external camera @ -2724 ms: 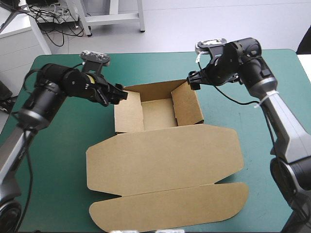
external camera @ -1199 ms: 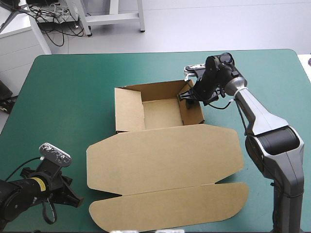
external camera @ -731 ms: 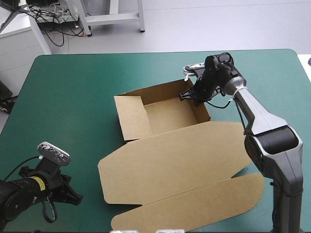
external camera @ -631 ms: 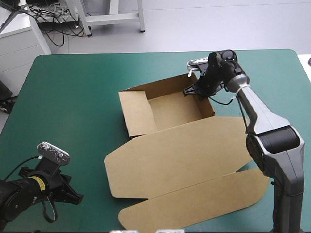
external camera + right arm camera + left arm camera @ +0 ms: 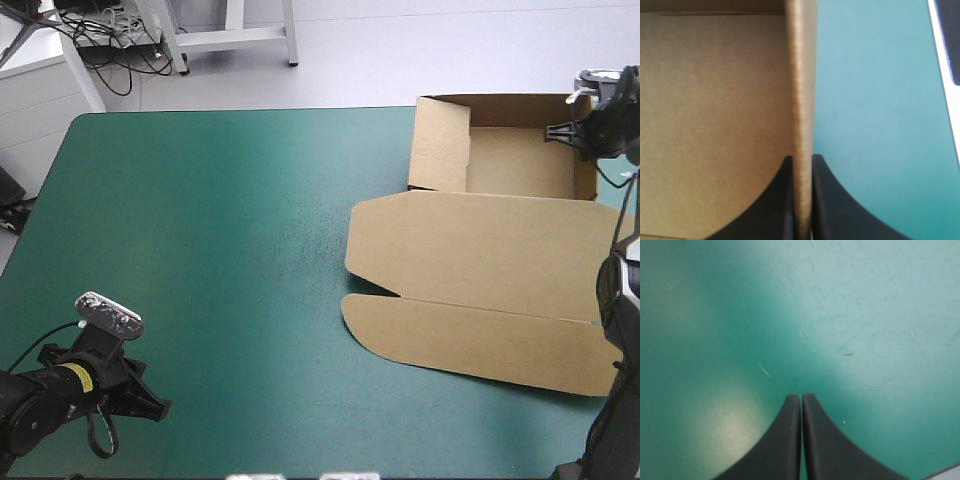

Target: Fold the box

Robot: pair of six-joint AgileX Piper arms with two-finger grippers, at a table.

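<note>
The brown box (image 5: 500, 220) lies at the table's far right as an open tray with its walls up and its lid (image 5: 480, 255) flat toward the front. My right gripper (image 5: 588, 135) is shut on the tray's right wall (image 5: 803, 100), one black finger inside the tray and one outside. My left gripper (image 5: 150, 408) hovers at the front left corner, far from the box. Its fingers (image 5: 790, 440) meet in a pointed arch over bare teal-green cover, with nothing between them.
The box's right side is near the table's right edge (image 5: 632, 150). The table's edge shows as a pale strip (image 5: 942, 85) beside the held wall. Bare teal-green cover (image 5: 220, 230) spans the left and middle.
The right gripper closed on the tray's right wall and dragged the whole box from the table's middle to the far right. The left arm has moved to the front left corner.
</note>
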